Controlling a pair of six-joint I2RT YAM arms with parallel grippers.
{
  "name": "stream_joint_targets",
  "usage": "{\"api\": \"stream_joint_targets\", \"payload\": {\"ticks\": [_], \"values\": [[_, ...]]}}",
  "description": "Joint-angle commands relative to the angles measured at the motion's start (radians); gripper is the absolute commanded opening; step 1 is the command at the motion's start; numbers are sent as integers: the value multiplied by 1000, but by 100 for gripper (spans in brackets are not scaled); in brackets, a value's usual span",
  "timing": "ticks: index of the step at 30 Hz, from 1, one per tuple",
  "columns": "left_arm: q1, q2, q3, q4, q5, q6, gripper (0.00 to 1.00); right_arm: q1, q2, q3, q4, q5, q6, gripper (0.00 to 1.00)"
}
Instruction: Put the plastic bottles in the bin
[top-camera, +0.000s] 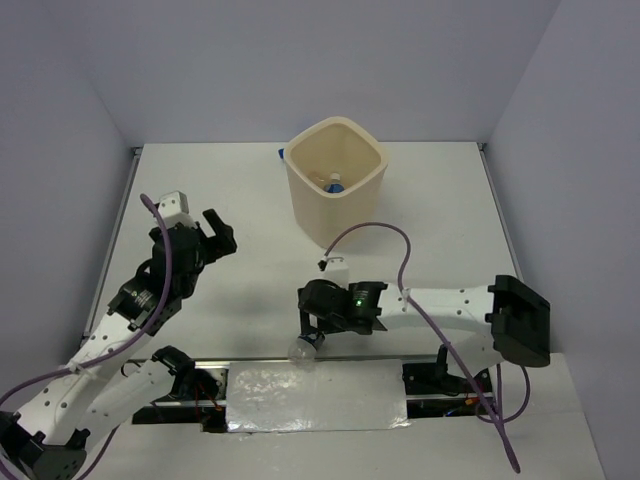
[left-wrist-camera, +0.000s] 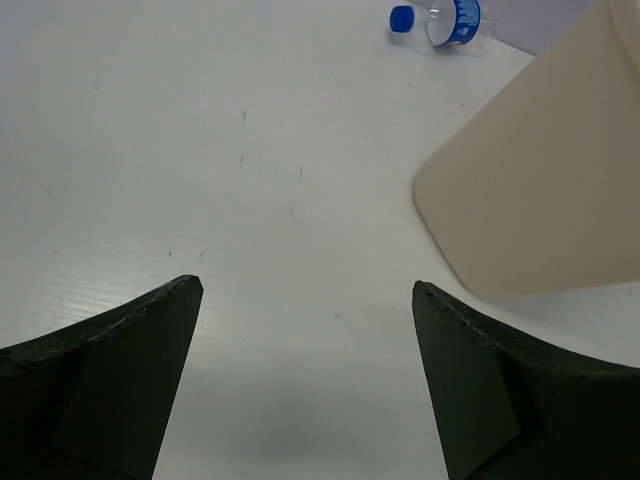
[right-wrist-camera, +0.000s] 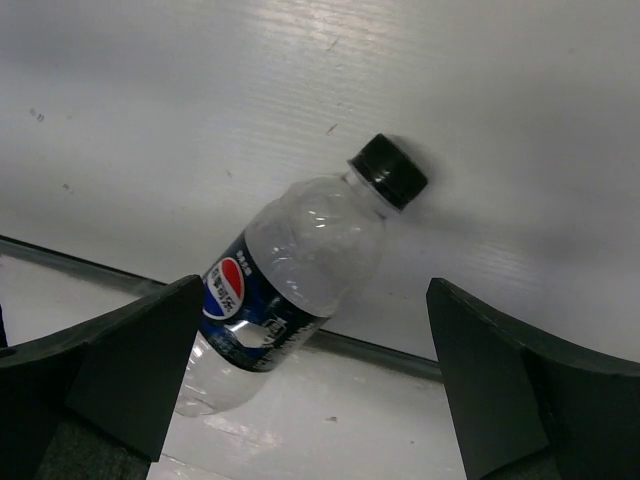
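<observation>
The right claw (right-wrist-camera: 315, 290) is hovering, fingers spread wide, over the black-capped Pepsi bottle (right-wrist-camera: 300, 260). The left claw (left-wrist-camera: 305, 285) is gaping near the bin (left-wrist-camera: 530, 180).

White table (top-camera: 230, 200): matte, with faint scuffs noted in the left wrist view. 3 items are seen resting directly on it.
- Bin (top-camera: 332, 215): stood upright, toward the far middle.
- Blue-capped bottle (left-wrist-camera: 445, 20): laid on its side just beside the bin's far left corner, mostly hidden in the top view.
- Black-capped bottle (right-wrist-camera: 290, 280): laid on its side at the near edge, its base lapped over a dark seam onto a glossy sheet (top-camera: 315, 395).
</observation>
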Motion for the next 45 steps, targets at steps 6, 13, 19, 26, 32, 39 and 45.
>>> {"api": "stream_joint_targets", "payload": {"ticks": [6,13,19,26,32,39,45], "values": [[4,-35,-42,-14,-30,-52,99,61,140,81,18,11,128,100],[4,-25,-43,-20,-35,-62,99,63,197,39,88,-35,159,97],[4,-23,-43,-18,-42,-56,99,63,123,-4,143,11,142,40],[5,1,-20,18,-36,-12,99,61,-59,8,247,71,-129,30],[45,69,52,54,42,56,99,14,-210,196,140,175,-346,29],[238,167,159,127,312,128,99,-313,-296,387,164,24,-564,31],[336,326,305,177,465,247,100,-540,-201,593,223,-32,-719,35]]}}
